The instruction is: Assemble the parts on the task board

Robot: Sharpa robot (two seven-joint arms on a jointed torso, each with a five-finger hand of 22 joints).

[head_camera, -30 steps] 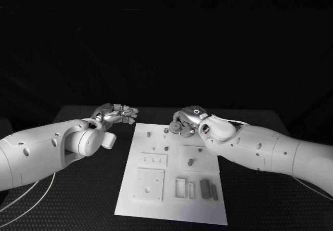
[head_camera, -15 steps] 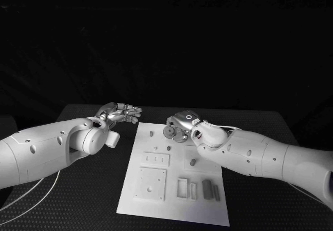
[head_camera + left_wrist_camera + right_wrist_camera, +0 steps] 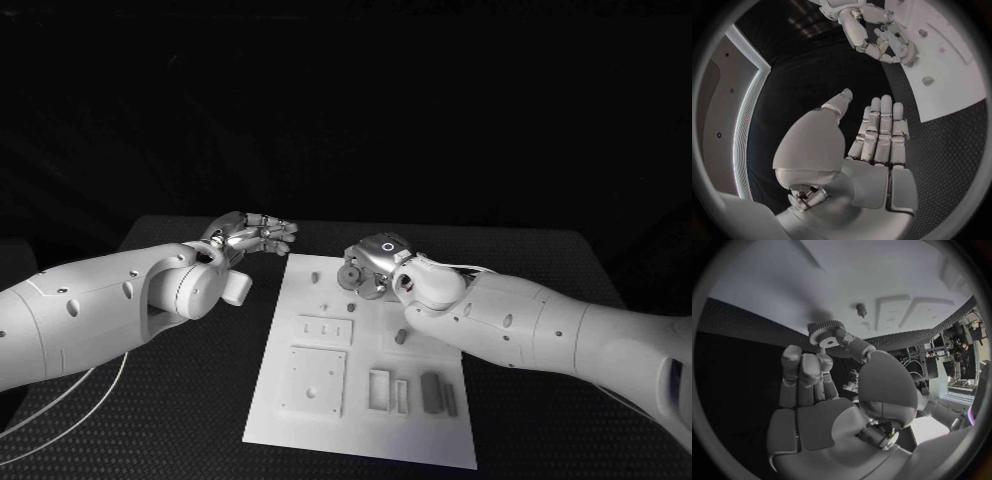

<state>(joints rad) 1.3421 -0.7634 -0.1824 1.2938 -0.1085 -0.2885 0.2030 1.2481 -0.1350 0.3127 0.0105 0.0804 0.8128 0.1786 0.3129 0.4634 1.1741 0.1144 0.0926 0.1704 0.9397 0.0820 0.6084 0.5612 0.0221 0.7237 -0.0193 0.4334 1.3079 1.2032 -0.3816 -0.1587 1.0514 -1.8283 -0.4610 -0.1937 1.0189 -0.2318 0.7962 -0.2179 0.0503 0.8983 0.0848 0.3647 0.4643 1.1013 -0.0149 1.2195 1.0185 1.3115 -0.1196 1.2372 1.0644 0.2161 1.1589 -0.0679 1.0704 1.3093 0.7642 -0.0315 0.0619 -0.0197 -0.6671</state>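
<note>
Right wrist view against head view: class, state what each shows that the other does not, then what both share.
Right wrist view alone: the toothed rim of the gear pinched by the right robot hand, and a peg standing on the task board. Head view alone: the left robot hand empty beside the board, plus rectangular parts at its near end. Both: board, right hand, gear.

Dim scene, black backdrop, fisheye bending in wrist views.
</note>
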